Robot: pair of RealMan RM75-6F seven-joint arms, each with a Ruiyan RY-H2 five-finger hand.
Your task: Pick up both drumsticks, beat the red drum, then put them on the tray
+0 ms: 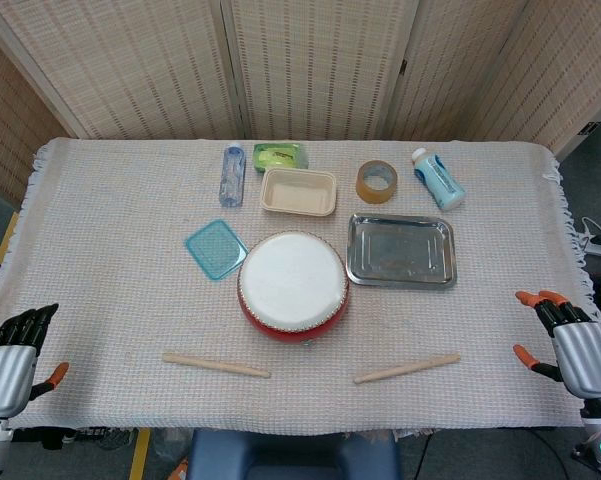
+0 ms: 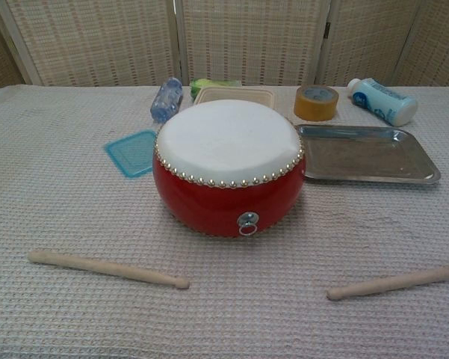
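A red drum (image 1: 292, 285) (image 2: 228, 166) with a white skin stands at the table's middle. Two wooden drumsticks lie in front of it on the cloth: the left drumstick (image 1: 216, 365) (image 2: 107, 268) and the right drumstick (image 1: 407, 368) (image 2: 394, 283). A steel tray (image 1: 401, 250) (image 2: 367, 153) sits just right of the drum, with nothing on it. My left hand (image 1: 10, 362) hangs open at the table's near left corner, holding nothing. At the near right edge my right hand (image 1: 573, 343) is open too, well apart from the sticks. Neither hand shows in the chest view.
Behind the drum are a teal lid (image 1: 217, 248), a beige container (image 1: 299, 191), a water bottle (image 1: 232, 174), a green packet (image 1: 281, 155), a tape roll (image 1: 377, 181) and a white-and-blue bottle (image 1: 438, 178). A woven screen closes the back.
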